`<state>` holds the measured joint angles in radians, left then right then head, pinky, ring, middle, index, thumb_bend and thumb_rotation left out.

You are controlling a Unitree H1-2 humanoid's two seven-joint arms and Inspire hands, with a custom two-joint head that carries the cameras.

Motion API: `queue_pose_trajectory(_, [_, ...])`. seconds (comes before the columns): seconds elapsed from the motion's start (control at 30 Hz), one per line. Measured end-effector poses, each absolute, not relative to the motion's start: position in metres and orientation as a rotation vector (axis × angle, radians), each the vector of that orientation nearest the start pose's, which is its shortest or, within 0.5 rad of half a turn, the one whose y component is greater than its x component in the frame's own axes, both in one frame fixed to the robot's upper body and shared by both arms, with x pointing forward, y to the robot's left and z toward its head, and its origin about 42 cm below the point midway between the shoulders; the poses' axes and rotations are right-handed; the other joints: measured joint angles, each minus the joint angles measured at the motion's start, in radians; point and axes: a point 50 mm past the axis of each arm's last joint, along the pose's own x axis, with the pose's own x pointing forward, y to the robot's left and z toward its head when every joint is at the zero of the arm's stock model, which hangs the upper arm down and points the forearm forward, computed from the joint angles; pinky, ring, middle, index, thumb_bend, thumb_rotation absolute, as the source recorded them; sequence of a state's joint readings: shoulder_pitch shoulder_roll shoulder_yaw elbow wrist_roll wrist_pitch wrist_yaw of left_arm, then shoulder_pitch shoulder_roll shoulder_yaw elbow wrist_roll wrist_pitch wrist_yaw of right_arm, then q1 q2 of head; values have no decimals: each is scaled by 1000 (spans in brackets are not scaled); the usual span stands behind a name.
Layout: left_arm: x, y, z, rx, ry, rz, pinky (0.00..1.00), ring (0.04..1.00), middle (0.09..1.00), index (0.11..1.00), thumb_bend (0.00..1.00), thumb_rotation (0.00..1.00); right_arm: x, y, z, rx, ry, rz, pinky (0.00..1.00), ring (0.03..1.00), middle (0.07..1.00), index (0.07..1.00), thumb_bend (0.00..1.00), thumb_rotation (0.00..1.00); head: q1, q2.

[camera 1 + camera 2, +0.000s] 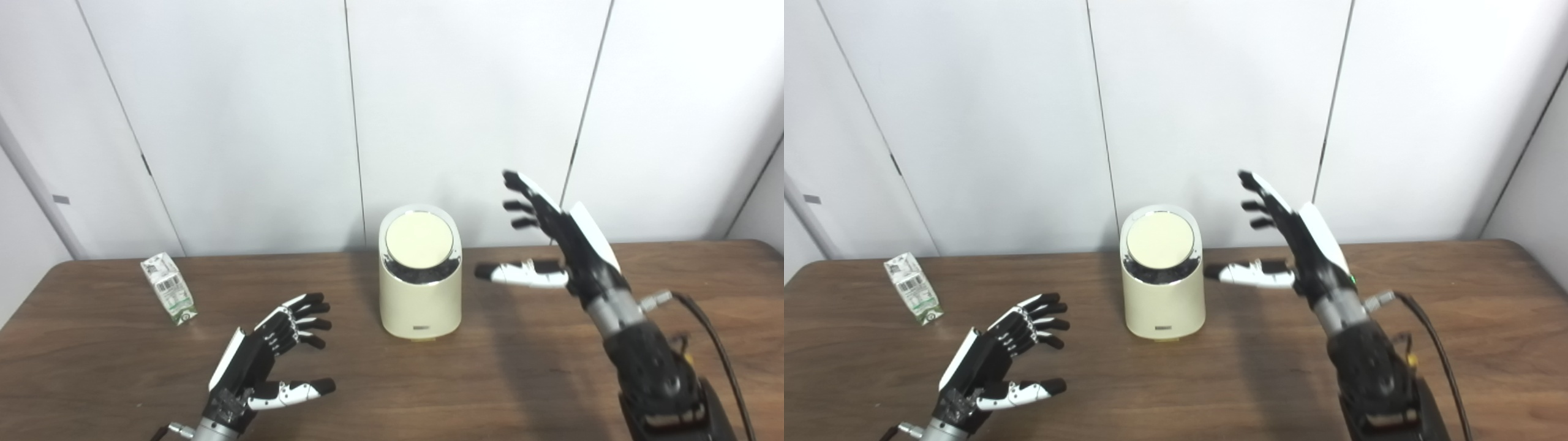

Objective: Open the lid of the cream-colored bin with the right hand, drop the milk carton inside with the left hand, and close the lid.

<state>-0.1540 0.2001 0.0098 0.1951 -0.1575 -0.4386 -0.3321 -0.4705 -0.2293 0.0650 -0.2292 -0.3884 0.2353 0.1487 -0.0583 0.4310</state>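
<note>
The cream-colored bin (pixel 420 288) stands mid-table with its round lid (pixel 419 239) shut. The milk carton (pixel 168 288), white with green print, stands at the far left of the table; it also shows in the right eye view (pixel 913 288). My right hand (pixel 560 245) is open and raised to the right of the bin, thumb pointing toward it, not touching. My left hand (pixel 269 352) is open and empty, low over the table in front and left of the bin, to the right of the carton.
The brown wooden table (pixel 490 367) spans the view. White wall panels (pixel 245 122) stand right behind it. A black cable (pixel 716 355) runs along my right forearm.
</note>
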Motion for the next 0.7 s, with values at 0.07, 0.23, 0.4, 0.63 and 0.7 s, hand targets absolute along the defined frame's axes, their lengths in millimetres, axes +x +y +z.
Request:
queue_pose_trajectory(0.07, [327,260,123,109,-387,-331,613,734,819,862,773,32,388,-212,306,-628,-442,98,776,878,933,941,794,374,0,-2])
queue_pose_trajectory(0.23, [327,260,124,109,-388,-333,611,730,817,862,774,28,397,-202,314,-655,-428,94,698,824,908,938,796,366,-2,-2])
queue_pose_trajectory(0.4, [327,261,123,111,-387,-335,606,731,817,863,773,21,412,-196,318,-683,-390,80,658,808,904,929,828,365,0,0])
queue_pose_trajectory(0.63, [327,260,124,111,-388,-337,612,732,815,860,778,23,424,-178,324,-729,-343,111,732,914,982,983,809,424,6,3])
queue_pose_trajectory(0.7, [327,260,124,111,-389,-337,606,732,816,861,775,21,425,-174,323,-755,-321,120,746,919,983,985,802,413,6,5])
